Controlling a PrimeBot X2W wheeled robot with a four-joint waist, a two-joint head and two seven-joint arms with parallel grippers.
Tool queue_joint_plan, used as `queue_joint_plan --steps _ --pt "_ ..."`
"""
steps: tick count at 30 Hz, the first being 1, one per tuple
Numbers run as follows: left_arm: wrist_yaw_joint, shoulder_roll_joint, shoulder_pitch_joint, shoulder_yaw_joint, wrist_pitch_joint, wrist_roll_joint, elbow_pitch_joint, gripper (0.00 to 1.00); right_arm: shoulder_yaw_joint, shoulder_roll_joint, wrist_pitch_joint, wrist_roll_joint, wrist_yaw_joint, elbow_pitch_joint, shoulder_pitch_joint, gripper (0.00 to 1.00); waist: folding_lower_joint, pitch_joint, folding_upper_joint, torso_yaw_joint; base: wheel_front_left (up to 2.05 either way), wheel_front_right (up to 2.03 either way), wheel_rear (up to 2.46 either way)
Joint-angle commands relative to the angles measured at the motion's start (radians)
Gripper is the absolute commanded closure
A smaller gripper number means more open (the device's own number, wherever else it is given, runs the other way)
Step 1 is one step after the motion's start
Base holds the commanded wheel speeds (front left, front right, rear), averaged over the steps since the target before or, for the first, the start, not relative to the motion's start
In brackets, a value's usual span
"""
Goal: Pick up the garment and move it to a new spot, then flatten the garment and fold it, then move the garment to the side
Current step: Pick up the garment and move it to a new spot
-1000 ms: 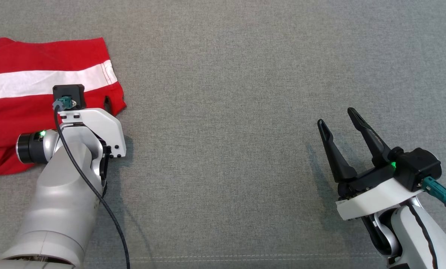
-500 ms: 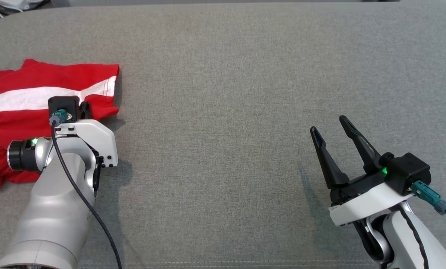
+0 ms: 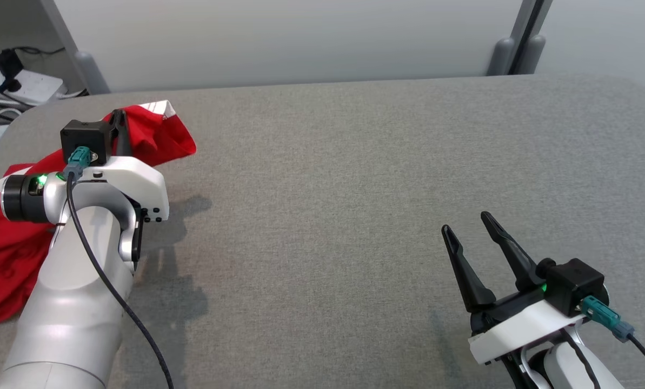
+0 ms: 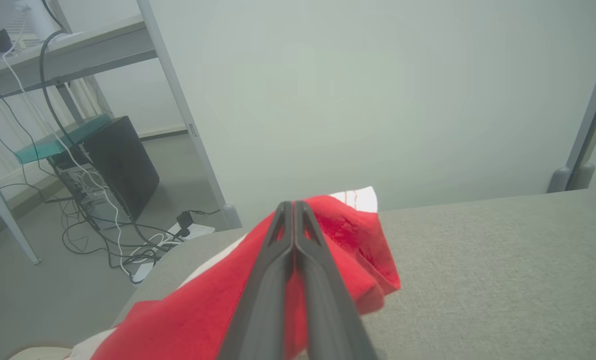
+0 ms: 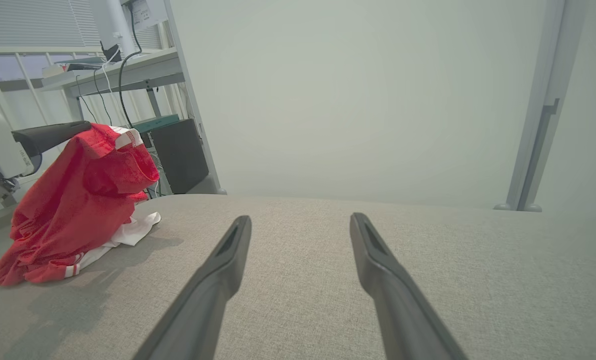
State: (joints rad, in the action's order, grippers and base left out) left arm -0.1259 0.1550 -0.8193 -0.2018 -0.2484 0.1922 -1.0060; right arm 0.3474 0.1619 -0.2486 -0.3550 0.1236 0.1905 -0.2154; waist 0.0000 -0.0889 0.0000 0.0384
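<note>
The red mesh garment with a white band [image 3: 163, 138] is sitting at the upper left of the head view. One corner is peaking up off the grey fabric-covered surface [image 3: 327, 189], and the rest is trailing down in a heap toward the left edge. In the right wrist view it is hanging like a tent at the left, with its lower folds and a white hem resting on the grey surface. We are holding that peak with the left gripper [image 4: 294, 206]. Its two long dark fingers are pressing together on the cloth, and red fabric is spilling out on either side of them.

We are reading this as the pick-up-and-move step, with flattening and folding not yet begun. To do it well, we are aiming to raise the pinched corner until the trailing part clears the surface. Then we are planning to carry it toward the open middle of the frame, slowly enough that the thin cloth is not slipping from the tips. The bite looks small and close to an edge, so a jerk could pull it free.

The left arm is reaching up from the lower left, wrist bent, with its fingers pointing toward the far edge above the surface. The right gripper [image 3: 465, 224] is hovering at the lower right, its fingers spread with nothing between them, well apart from the garment.
</note>
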Motion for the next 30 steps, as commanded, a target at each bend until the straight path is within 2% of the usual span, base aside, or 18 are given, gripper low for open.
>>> queue_joint_plan --steps 1,10,23,27,30 --pt "-0.006 0.037 -0.013 0.026 -0.013 -0.004 0.052 1.00 0.015 -0.001 -0.013 -0.005 0.007 -0.016 0.005 0.00 0.0000 0.040 0.0000 0.032 0.00 0.00 0.00" --pt "0.016 -0.006 -0.035 0.038 -0.013 0.021 0.132 1.00 0.012 -0.012 -0.013 -0.004 0.007 -0.020 0.021 0.00 0.0000 0.067 0.0000 0.115 0.00 0.00 0.00" --pt "0.042 -0.093 -0.140 -0.002 -0.013 0.063 0.126 1.00 0.013 -0.036 -0.013 0.002 0.007 -0.030 0.007 0.00 0.0000 0.018 0.0000 0.316 0.00 0.00 0.00" --pt "0.052 -0.104 -0.155 -0.045 -0.013 0.108 0.128 1.00 0.017 -0.044 -0.013 0.001 0.007 -0.028 -0.003 0.00 0.0000 0.011 0.0000 0.353 0.00 0.00 0.00" --pt "0.061 -0.104 -0.141 -0.151 -0.013 0.212 0.139 1.00 0.025 -0.050 -0.013 0.000 0.007 -0.024 -0.011 0.00 0.0000 0.008 0.0000 0.374 0.00 0.00 0.00"
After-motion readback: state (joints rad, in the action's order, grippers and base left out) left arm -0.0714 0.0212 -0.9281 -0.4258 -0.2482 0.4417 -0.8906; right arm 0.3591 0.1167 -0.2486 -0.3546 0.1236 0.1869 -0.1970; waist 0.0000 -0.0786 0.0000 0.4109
